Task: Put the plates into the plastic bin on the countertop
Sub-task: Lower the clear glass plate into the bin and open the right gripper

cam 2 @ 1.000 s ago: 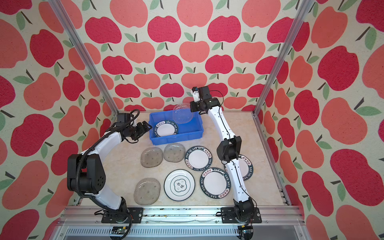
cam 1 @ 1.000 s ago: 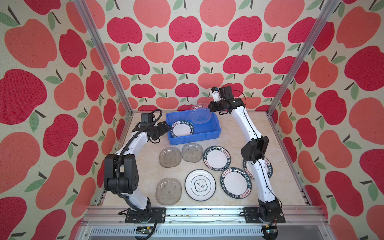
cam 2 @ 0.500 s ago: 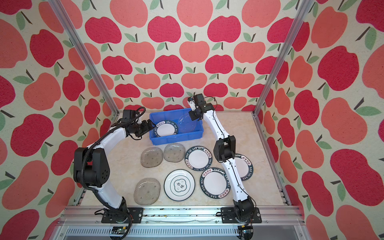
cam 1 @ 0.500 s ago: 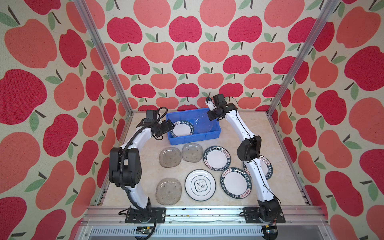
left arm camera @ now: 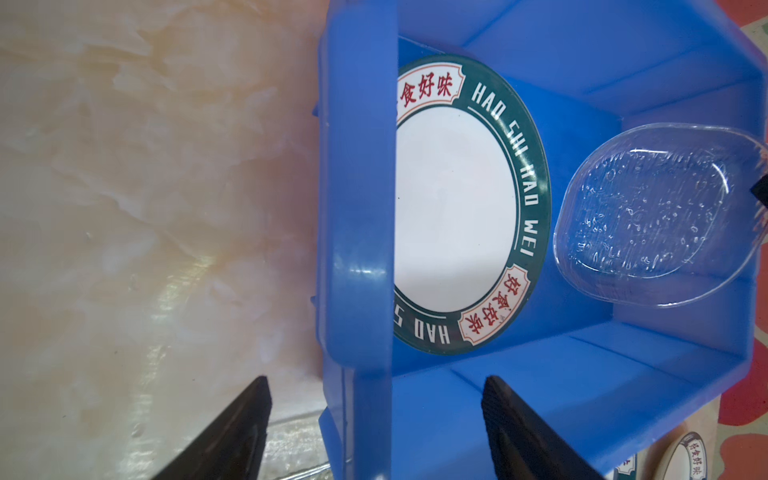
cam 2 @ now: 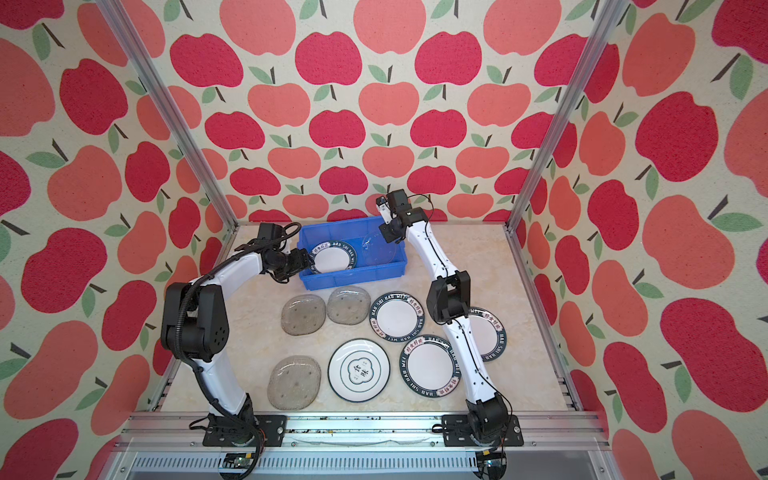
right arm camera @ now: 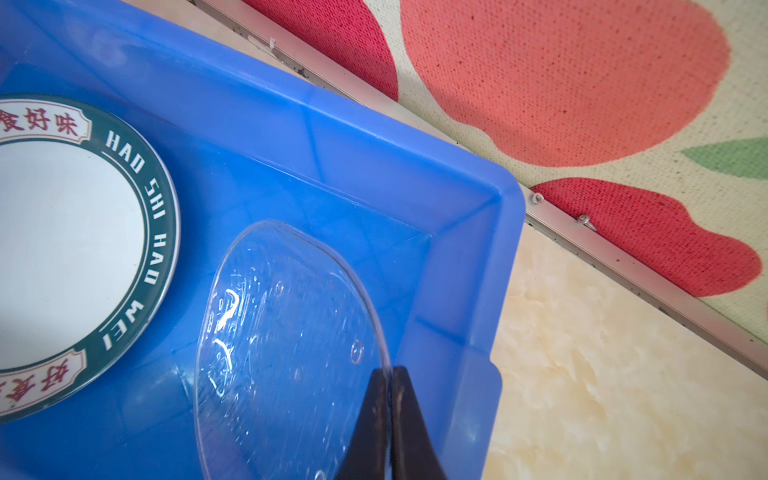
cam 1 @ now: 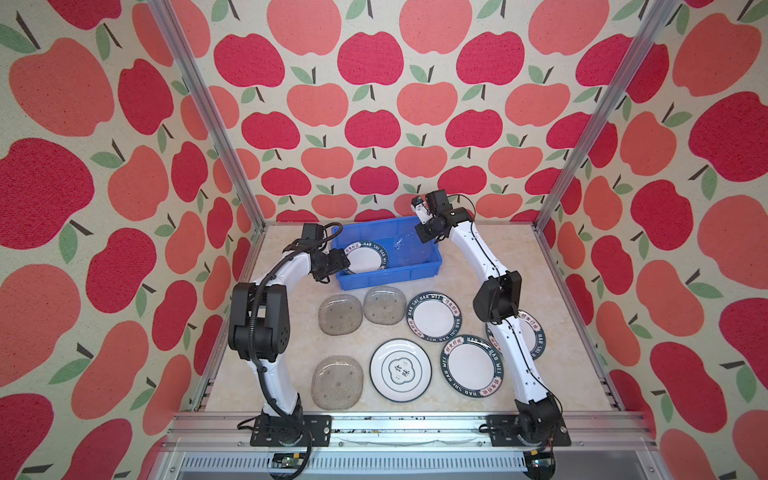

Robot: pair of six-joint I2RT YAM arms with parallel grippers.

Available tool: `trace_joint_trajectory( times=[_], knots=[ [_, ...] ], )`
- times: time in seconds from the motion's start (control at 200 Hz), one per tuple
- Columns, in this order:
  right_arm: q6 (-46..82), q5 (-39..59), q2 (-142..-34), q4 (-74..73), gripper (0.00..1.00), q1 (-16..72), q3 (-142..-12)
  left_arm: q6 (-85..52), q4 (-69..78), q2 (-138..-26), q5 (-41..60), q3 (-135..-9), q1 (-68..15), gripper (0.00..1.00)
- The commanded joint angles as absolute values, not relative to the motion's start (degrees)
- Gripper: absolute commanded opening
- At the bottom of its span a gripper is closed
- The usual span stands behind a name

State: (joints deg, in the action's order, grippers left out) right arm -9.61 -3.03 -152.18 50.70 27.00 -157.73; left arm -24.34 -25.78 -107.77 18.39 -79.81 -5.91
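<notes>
Left tool [cam 1: 341, 266] [left arm camera: 376, 386], at the left end of the blue bin [cam 1: 390, 276]: fingers [left arm camera: 237, 432] spread wide, one on the outer and one on the inner side of the bin's left wall, neither touching it in the left wrist view, nothing pinched. The bin stands at the rear of the tabletop [cam 1: 540, 257], close to the back wall. Binned plate [cam 1: 365, 259], round and white with a dark-green lettered rim, lies flat on the floor of the bin's left half. Clear glass plate [cam 1: 409, 251] [right arm camera: 286, 353], rounded-square, hangs tilted within the bin's right half, just beside the binned plate; whether its low edge meets the bin floor cannot be told. Right tool [cam 1: 423, 237] [right arm camera: 391, 374], at the bin's right rear corner: fingers pressed together on the rim of the clear glass plate, pinching it. On the tabletop in front of the bin, left to right: front grey glass plate [cam 1: 337, 382]; left grey glass plate [cam 1: 340, 313] and right grey glass plate [cam 1: 384, 305], just beside each other; emblem plate [cam 1: 401, 370]; rear rimmed plate [cam 1: 434, 316]; front rimmed plate [cam 1: 471, 365]; right rimmed plate [cam 1: 532, 336], partly hidden by the right arm. All seven lie flat.
</notes>
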Motion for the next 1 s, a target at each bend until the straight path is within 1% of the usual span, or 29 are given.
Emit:
trace_joint_trajectory(
  times=[0.0, 0.22, 0.285, 0.34, 0.52, 0.62, 0.655, 0.745, 0.81, 0.88, 0.996],
  knots=[
    [-9.14, -2.46, -153.97, 50.45, 0.00, 27.67, -157.14, -23.06, -28.23, -107.96, 17.77, -80.58, -6.04, 0.79],
    [-9.28, -3.80, -155.52, 50.31, 0.00, 28.89, -157.18, -22.23, -28.87, -104.42, 17.49, -77.34, -5.88, 0.75],
    [-9.82, -5.41, -155.90, 49.97, 0.00, 29.28, -157.07, -22.19, -28.91, -103.18, 17.60, -76.42, -5.88, 0.75],
    [-9.82, -6.78, -156.16, 49.50, 0.03, 29.44, -157.01, -22.18, -28.93, -102.29, 17.58, -75.81, -5.94, 0.75],
    [-10.54, -12.49, -156.71, 47.34, 0.03, 29.49, -156.90, -22.14, -29.19, -100.39, 16.80, -75.12, -5.89, 0.76],
    [-10.61, -14.75, -156.41, 46.04, 0.05, 29.54, -156.78, -22.15, -29.20, -99.82, 16.72, -75.19, -5.78, 0.76],
    [-11.10, -15.51, -156.20, 45.58, 0.08, 29.68, -156.79, -22.12, -29.09, -99.81, 16.79, -75.28, -5.80, 0.76],
    [-11.34, -15.85, -155.68, 44.44, 0.23, 29.70, -156.78, -22.09, -28.95, -100.19, 16.87, -75.63, -5.79, 0.77],
    [-11.49, -15.91, -155.33, 43.82, 0.24, 29.79, -156.56, -22.15, -28.81, -100.46, 16.94, -75.91, -5.80, 0.77],
    [-11.95, -16.29, -155.02, 43.42, 0.28, 30.01, -156.63, -22.11, -28.94, -100.74, 16.93, -76.31, -5.80, 0.78],
    [-12.05, -17.67, -153.84, 43.33, 0.29, 30.38, -156.51, -21.97, -28.78, -100.94, 16.79, -76.33, -5.71, 0.79]
  ],
)
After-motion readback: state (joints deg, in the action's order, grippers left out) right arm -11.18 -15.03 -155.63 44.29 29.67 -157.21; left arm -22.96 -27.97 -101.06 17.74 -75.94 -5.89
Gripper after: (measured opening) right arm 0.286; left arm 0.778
